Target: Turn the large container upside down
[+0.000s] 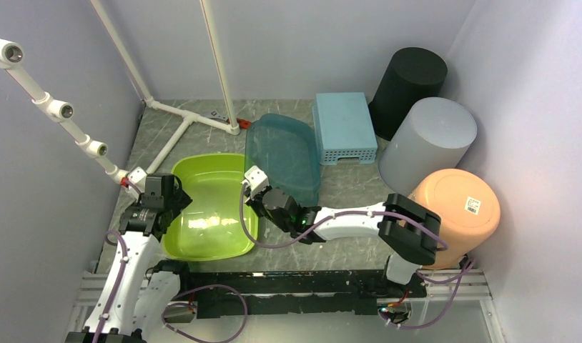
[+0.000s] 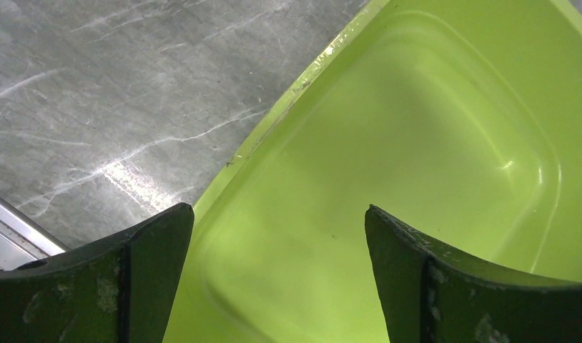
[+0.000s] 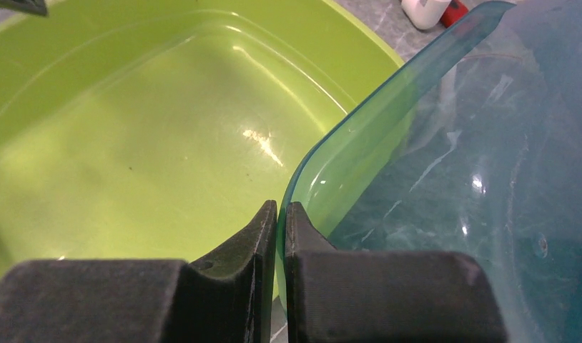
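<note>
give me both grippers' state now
Left gripper: open, over the lime-green plastic basin's rim.
Right gripper: closed on the translucent teal plastic tub's rim.

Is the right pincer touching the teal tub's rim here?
Touching. The right wrist view shows the right pincer shut on the teal tub, with the tub's thin rim clamped in it and no gap visible.

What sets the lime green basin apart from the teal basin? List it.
The lime green basin is opaque; the teal basin is translucent. The lime green basin lies flat; the teal basin is tilted up. The right gripper pinches only the teal basin's rim. Both are rounded rectangular tubs.
</note>
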Action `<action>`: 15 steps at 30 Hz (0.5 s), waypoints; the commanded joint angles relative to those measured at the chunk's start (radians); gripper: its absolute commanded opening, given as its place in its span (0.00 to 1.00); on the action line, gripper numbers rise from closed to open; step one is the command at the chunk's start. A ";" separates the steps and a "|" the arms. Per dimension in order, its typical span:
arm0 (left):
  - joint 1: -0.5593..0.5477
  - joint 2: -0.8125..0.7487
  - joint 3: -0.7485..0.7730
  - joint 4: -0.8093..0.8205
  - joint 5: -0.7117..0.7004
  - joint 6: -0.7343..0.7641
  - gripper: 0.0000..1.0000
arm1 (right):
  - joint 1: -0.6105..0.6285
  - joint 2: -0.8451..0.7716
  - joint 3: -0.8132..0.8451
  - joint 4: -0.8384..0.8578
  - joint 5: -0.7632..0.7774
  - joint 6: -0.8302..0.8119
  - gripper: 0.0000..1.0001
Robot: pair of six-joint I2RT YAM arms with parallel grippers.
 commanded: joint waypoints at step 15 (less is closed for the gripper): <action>0.005 -0.042 0.001 0.024 -0.012 -0.005 0.95 | -0.124 0.044 0.071 0.033 -0.245 -0.094 0.00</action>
